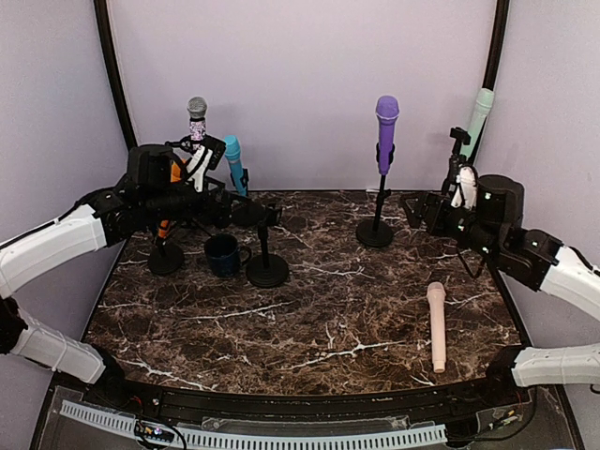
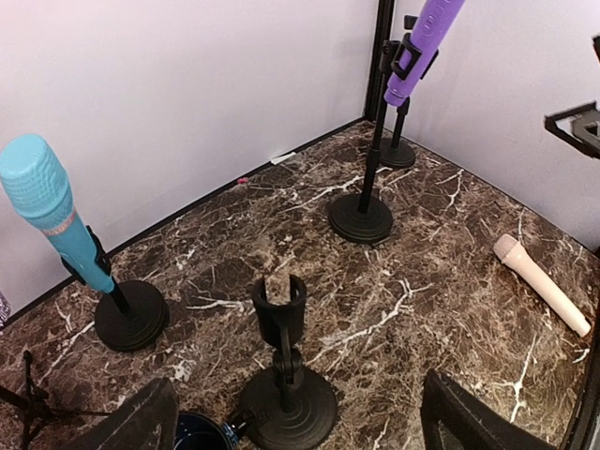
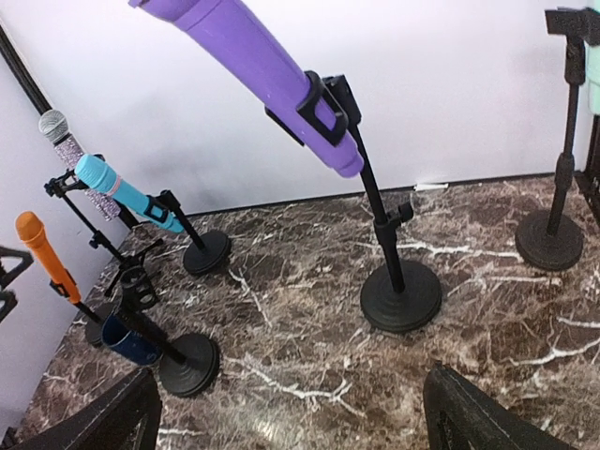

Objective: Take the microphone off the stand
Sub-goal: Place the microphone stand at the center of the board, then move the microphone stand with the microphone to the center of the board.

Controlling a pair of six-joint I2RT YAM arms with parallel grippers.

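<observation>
A purple microphone (image 1: 387,122) stands clipped in a black stand (image 1: 375,232) at the back middle; it also shows in the right wrist view (image 3: 262,66) and the left wrist view (image 2: 422,42). My right gripper (image 1: 418,212) is open and empty, to the right of that stand and apart from it (image 3: 291,427). My left gripper (image 1: 265,217) is open and empty above an empty stand (image 1: 267,269), whose clip (image 2: 279,314) shows between its fingers (image 2: 131,422). A pink microphone (image 1: 437,323) lies loose on the table.
A cyan microphone (image 1: 233,161), a silver one (image 1: 197,117) and an orange one (image 1: 173,173) stand in stands at the back left. A mint microphone (image 1: 479,117) stands at the back right. A dark blue mug (image 1: 223,253) sits beside the empty stand.
</observation>
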